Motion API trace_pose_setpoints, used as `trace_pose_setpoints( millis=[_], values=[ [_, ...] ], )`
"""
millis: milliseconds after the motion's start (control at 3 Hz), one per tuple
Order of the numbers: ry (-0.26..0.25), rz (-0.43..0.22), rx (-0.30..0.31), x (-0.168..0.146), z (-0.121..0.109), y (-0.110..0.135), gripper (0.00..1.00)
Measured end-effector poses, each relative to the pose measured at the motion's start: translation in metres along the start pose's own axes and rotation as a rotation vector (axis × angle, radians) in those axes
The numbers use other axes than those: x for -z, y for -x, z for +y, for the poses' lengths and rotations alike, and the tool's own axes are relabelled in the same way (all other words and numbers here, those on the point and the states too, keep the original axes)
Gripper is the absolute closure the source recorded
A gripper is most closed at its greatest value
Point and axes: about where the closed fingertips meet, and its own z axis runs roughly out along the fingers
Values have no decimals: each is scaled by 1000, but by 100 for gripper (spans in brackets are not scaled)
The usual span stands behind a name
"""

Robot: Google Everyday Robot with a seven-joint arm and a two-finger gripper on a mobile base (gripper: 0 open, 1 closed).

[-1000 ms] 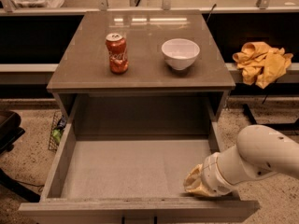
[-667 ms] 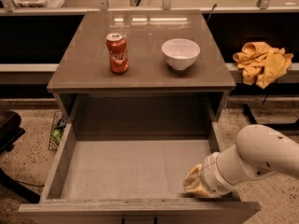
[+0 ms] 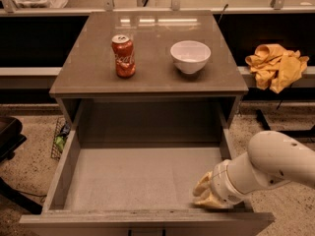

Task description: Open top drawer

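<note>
The top drawer [image 3: 138,178] stands wide open; end effector [image 3: 205,194] (grip unclear) at its front-right inner corner.

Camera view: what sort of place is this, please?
Probably a lab or workroom, not a home: grey cabinet with its top drawer open, long benches behind, speckled floor. The gripper is inside the drawer's front right corner.

The top drawer [image 3: 138,181] is standing wide open below the front edge of the worktop [image 3: 147,85], showing its grey floor. The gripper [image 3: 204,195] is sitting inside it, against the front panel near the right wall. On the worktop, a red can [image 3: 123,56] is standing left of centre and a white bowl [image 3: 190,56] is resting right of centre.
</note>
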Motion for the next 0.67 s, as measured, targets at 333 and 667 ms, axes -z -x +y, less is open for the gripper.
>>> trace_pose_setpoints(
  millis=[333,667],
  values=[
    [0,1,3,0,0,1,7],
    [0,2,4,1,1,1,0]
  ],
)
